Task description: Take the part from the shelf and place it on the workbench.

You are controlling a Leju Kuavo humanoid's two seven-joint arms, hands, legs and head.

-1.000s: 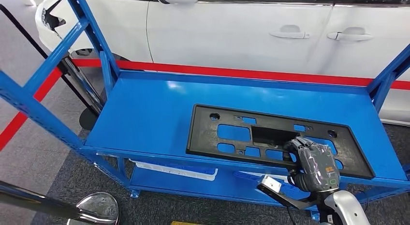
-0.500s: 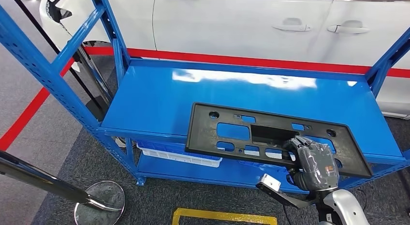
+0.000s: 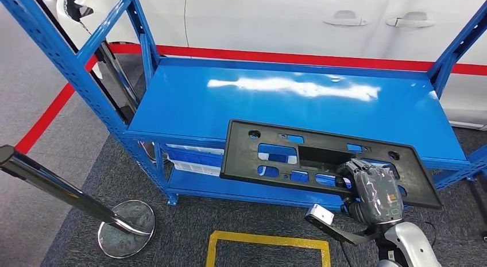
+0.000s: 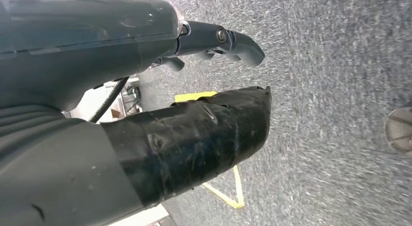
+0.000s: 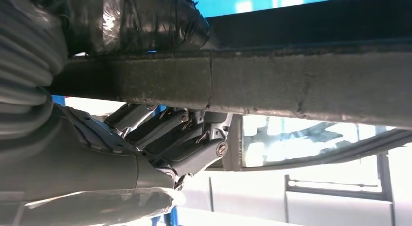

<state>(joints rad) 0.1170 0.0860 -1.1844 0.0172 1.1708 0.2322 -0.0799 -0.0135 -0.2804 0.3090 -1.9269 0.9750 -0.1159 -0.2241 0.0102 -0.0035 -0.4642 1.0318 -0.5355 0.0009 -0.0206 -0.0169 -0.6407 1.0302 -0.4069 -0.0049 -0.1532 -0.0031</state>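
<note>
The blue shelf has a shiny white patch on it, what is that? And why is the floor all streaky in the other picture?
Head view: the white patch is glare on the glossy blue shelf. Left wrist view: the grey carpet is smeared by motion blur.

Grey carpet floor (image 3: 69,129), red barrier belt (image 3: 298,58), white car (image 3: 287,20), chrome stanchion (image 3: 123,228), yellow floor marking (image 3: 267,241)
</note>
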